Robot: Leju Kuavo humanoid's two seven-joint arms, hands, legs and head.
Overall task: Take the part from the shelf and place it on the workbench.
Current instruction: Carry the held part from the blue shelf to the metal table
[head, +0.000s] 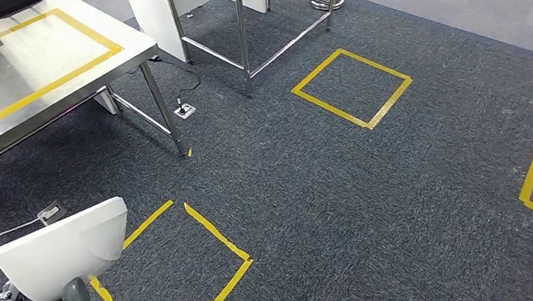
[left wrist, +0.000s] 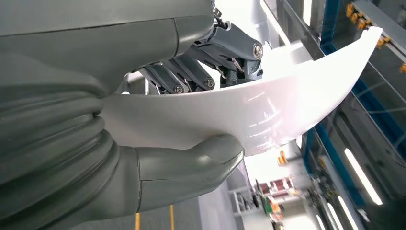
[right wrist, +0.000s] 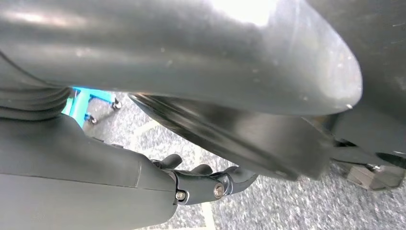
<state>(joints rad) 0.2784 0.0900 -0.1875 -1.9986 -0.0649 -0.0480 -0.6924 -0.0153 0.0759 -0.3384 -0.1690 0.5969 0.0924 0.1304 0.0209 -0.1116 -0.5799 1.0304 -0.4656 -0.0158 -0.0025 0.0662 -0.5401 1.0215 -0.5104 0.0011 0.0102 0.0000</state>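
The robot's left hand [left wrist: 191, 120] clamps a curved, glossy white plastic shell part [head: 63, 251], thumb beneath and dark fingers [left wrist: 191, 79] above, carrying it over dark grey carpet [head: 341, 187] marked with yellow tape squares [head: 352, 88]. A steel-topped surface [head: 45, 105] stands nearby. The right hand [right wrist: 201, 184] hangs with fingers open, holding nothing.

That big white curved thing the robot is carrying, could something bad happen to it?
Maybe. The smooth white curved plastic part is held by the left hand near one end, thumb on one face and fingers on the other, so the long free end could tip or slip. Also, the steel workbench with the yellow tape rectangle is off to the side, so the part might bump its edge on the way.
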